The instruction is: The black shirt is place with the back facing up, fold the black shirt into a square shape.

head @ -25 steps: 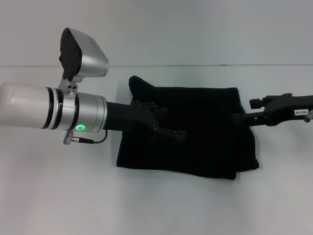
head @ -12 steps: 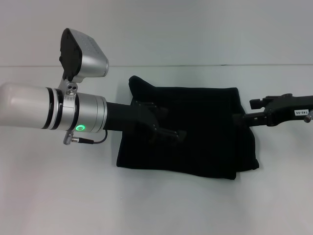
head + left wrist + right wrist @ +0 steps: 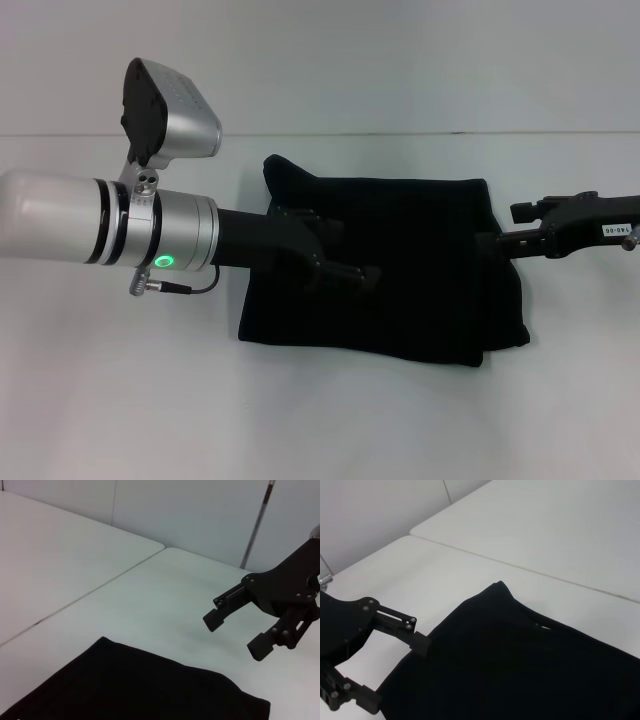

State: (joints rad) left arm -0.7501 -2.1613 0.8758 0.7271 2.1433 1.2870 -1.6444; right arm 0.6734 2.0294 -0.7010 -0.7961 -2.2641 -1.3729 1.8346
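The bench (image 3: 330,420) is seen as a plain white surface; a seam between two bench tops is shown in both wrist views and in the head view.

The black shirt (image 3: 400,270) is laid folded at the middle of the bench, as a rough rectangle with one corner peaked at the far left. No lettering is visible on its upper face. In the left wrist view only one end of the shirt (image 3: 125,690) is recorded; the right wrist view shows its peaked corner and a small gap at a fold (detail too dark to read) (image 3: 520,665).

The left arm (image 3: 110,232) is extended across the near left of the shirt. The left gripper (image 3: 335,262) is held over the shirt's left half; whether cloth is touched cannot be told from the head view. In the right wrist view its jaws are seen spread apart, released, at the shirt's edge (image 3: 395,672).

The right gripper (image 3: 495,243) is placed at the shirt's right edge. In the left wrist view (image 3: 240,632) its jaws are shown parted and holding nothing, above bare bench just beyond the shirt's end.

Open bench is recorded on all sides of the shirt.
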